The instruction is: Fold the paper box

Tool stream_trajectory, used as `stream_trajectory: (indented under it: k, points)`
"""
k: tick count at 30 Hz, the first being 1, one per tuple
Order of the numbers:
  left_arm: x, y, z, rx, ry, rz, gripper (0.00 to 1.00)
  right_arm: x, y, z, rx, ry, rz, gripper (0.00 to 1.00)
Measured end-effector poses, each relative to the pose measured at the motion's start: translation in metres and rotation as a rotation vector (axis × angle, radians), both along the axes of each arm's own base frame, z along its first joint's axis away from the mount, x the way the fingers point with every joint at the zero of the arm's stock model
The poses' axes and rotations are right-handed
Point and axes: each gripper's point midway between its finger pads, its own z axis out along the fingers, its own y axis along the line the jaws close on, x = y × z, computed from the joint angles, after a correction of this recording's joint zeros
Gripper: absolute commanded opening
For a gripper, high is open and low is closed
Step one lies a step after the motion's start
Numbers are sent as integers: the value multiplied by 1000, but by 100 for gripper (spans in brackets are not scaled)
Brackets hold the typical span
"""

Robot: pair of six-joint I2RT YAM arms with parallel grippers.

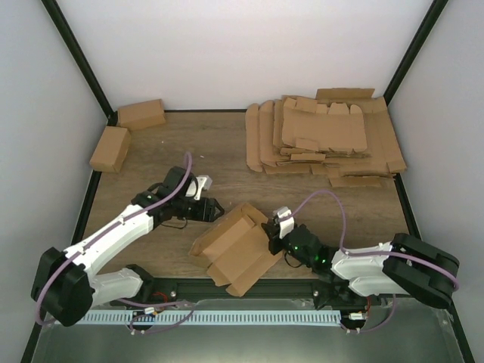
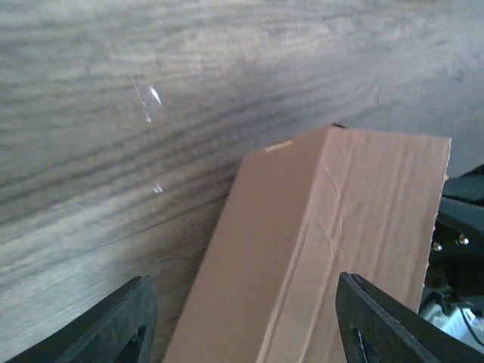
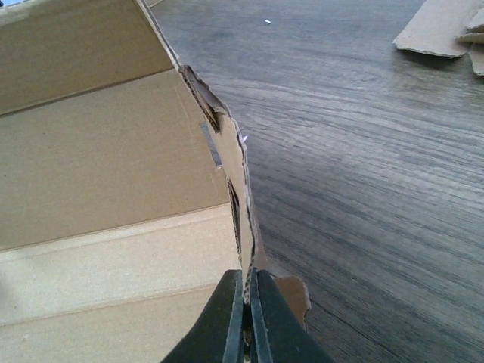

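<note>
The right wrist view shows the right end effector [image 3: 247,306] pinching a wall of the half-folded brown cardboard box [image 3: 98,166]; the left end effector [image 2: 246,321] is spread.

Place: robot lab cell
Enclosure: white panels [image 1: 249,53], black posts [image 1: 79,54] around the wooden table [image 1: 227,147]
Rig: left arm [image 1: 113,234], right arm [image 1: 370,261] at table's near edge

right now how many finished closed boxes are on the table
2. One closed box sits in the far left corner, a second closed box just nearer beside it. The paper box pinched in the right claw is unfinished; the blank stack could hide more.
</note>
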Motion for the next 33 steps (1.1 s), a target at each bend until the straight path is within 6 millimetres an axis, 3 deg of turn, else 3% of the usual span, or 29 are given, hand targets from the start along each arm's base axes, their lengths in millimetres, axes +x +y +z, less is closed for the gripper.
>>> stream_trajectory:
  k: [5, 13, 29, 33]
  points:
    - [-12, -15, -18, -69, 79, -66, 55, -1, 5, -2, -10, 5, 19, 1]
    - [-21, -31, -29, -119, 120, -129, 49, 0, 11, -1, -14, 7, 37, 1]
    - [-28, -40, -39, -113, 138, -145, 41, -9, 20, -11, -39, 41, 109, 11]
    - [-30, -42, -44, -101, 148, -149, 40, -8, 26, -10, -41, 43, 126, 18]
